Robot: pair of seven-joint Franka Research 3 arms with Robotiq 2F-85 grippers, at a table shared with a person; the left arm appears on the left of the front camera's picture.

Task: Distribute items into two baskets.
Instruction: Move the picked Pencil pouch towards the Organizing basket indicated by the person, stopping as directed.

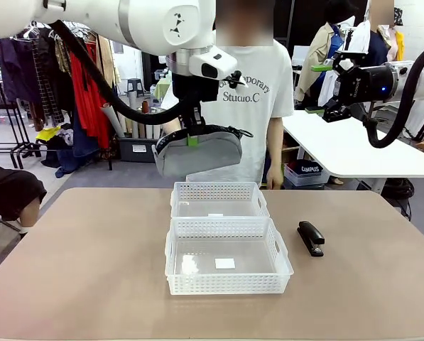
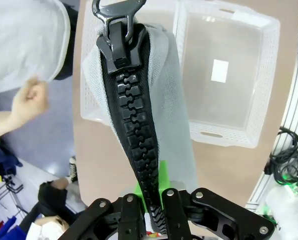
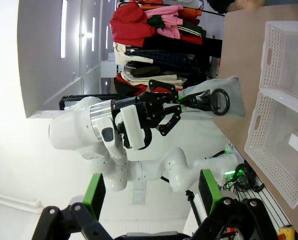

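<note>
My left gripper (image 1: 191, 139) is shut on the top zipper edge of the grey fabric pouch (image 1: 197, 151), which hangs in the air above the far basket (image 1: 219, 199). In the left wrist view the pouch (image 2: 173, 105) with its black zipper runs up from the left gripper (image 2: 156, 187), over the far basket. The nearer, larger basket (image 1: 227, 258) stands just in front of the far one, and only a small white label lies in it. The black stapler (image 1: 311, 237) lies on the table right of the baskets. My right gripper (image 1: 317, 89) hovers open high at the right; in the right wrist view the right gripper (image 3: 151, 192) holds nothing.
A person in a white T-shirt (image 1: 258, 99) stands at the far side behind the baskets, a hand (image 2: 31, 97) near the table edge. The tan table (image 1: 84, 256) has free room left and right. A white table (image 1: 346, 149) stands at the back right.
</note>
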